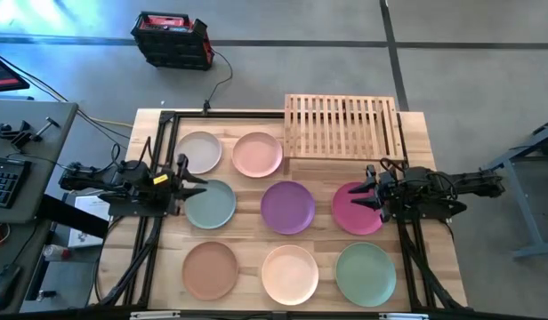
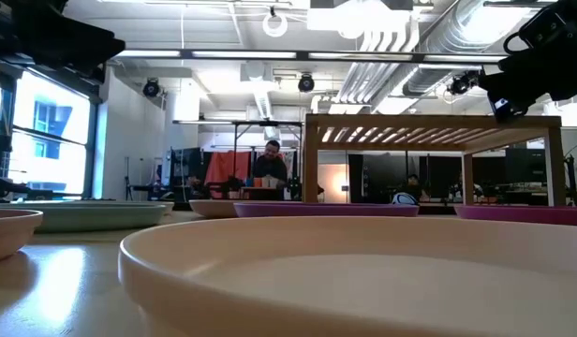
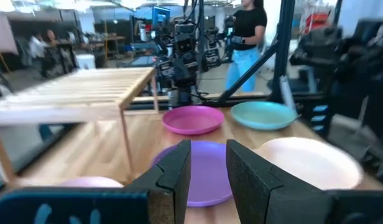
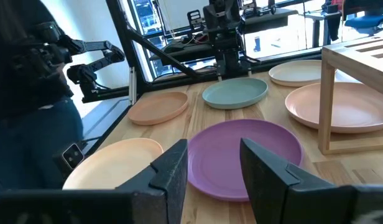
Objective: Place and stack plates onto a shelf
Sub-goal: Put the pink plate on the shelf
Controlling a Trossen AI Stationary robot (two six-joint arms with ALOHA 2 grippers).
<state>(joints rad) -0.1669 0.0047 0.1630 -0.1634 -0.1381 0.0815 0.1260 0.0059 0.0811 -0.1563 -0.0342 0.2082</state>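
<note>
Several round plates lie flat on the wooden table. In the far row are beige (image 1: 199,151) and pink (image 1: 257,154). Sage (image 1: 212,206), purple (image 1: 287,207) and magenta (image 1: 350,218) make the middle row. Tan (image 1: 210,270), cream (image 1: 290,274) and green (image 1: 366,274) lie nearest. The slatted wooden shelf (image 1: 343,126) stands on its legs at the far right, with nothing on it. My left gripper (image 1: 197,183) hovers open over the sage plate's left rim. My right gripper (image 1: 363,193) hovers open over the magenta plate. Both point at the purple plate (image 3: 207,180) (image 4: 241,155).
Black frame rails (image 1: 158,151) run along the table's left, far and right sides under the arms. A red and black case (image 1: 172,40) sits on the floor beyond the far edge. A desk with a keyboard (image 1: 3,178) stands to the left. People (image 2: 270,164) stand in the room behind.
</note>
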